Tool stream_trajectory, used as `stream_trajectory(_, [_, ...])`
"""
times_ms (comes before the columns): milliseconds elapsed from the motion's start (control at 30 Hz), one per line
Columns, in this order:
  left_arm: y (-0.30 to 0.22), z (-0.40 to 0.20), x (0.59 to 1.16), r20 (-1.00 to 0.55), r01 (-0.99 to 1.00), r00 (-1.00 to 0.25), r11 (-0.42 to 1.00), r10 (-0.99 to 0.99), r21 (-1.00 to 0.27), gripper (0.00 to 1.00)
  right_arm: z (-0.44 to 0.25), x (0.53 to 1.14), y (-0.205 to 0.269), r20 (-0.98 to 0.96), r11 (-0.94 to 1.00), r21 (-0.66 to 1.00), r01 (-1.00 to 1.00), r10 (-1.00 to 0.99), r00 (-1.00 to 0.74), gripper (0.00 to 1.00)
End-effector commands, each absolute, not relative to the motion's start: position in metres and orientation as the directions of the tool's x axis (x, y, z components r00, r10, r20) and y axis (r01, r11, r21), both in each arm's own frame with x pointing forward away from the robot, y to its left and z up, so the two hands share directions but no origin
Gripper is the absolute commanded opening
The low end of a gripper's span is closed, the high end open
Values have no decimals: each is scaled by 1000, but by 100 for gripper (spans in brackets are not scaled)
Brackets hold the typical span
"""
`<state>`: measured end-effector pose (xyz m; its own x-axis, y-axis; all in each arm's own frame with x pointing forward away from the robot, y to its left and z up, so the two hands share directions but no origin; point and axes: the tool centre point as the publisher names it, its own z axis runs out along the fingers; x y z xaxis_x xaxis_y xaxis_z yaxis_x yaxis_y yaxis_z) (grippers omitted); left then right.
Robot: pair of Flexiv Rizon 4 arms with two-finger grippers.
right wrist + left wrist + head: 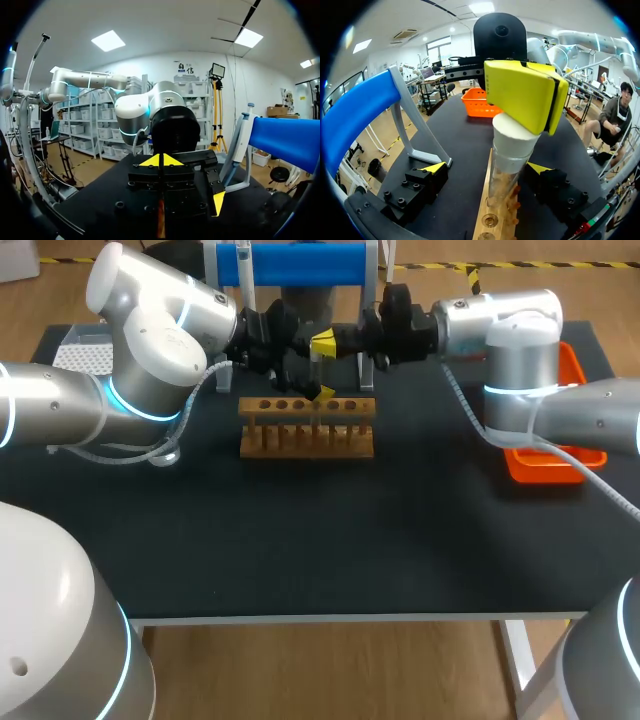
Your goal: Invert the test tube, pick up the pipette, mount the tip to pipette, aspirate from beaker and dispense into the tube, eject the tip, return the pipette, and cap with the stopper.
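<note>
A clear test tube [501, 175] stands in the wooden rack [305, 435], with a white stopper [512, 140] in its mouth. My right gripper [525, 95] is shut, and its joined yellow tips rest on top of the stopper. My left gripper [487, 167] is open wide, one finger on each side of the tube without touching it. In the head view both grippers meet above the rack's back row, the right gripper [322, 343] coming in from the right. The right wrist view shows the right gripper [161, 161] shut, with the pipette [240, 140] hanging on the blue stand [285, 140] beside it.
The blue stand [300, 262] rises just behind the rack. An orange basket [545, 462] sits at the right, partly under my right arm. A white tip box [85, 355] lies at the back left. The black table [320, 540] stretches out in front of the rack.
</note>
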<state>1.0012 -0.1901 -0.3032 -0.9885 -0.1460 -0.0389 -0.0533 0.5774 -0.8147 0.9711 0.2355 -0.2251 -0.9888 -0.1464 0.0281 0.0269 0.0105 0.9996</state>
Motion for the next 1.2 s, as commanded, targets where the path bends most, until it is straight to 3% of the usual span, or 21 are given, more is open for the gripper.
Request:
stream_trajectory(33, [-190,-303,1002,-37,-54,-989,578,-144,-814,100,-234,972,236,22,17,1000,20,-147,-989,0])
stream_trajectory(833, [-190,-303,1002,-37,-54,-989,578,-144,-814,100,-202,975,220,-35,-45,999,-30,-117,-993,1])
stream_trajectory(867, [-190,-303,1002,-37,-54,-989,578,-144,-814,100,-199,975,218,-44,-42,998,-39,-112,-993,26])
stream_trajectory(900, [-190,-303,1002,-37,-54,-989,578,-144,-814,100,-198,975,215,-53,-36,998,-50,-104,-993,68])
stream_trajectory(933, [-190,-303,1002,-37,-54,-989,578,-144,-814,100,-196,974,212,-67,-28,998,-65,-98,-993,100])
stream_trajectory(1200, [-190,-303,1002,-37,-54,-989,578,-144,-814,100,-198,971,179,-148,45,988,-150,-47,-988,100])
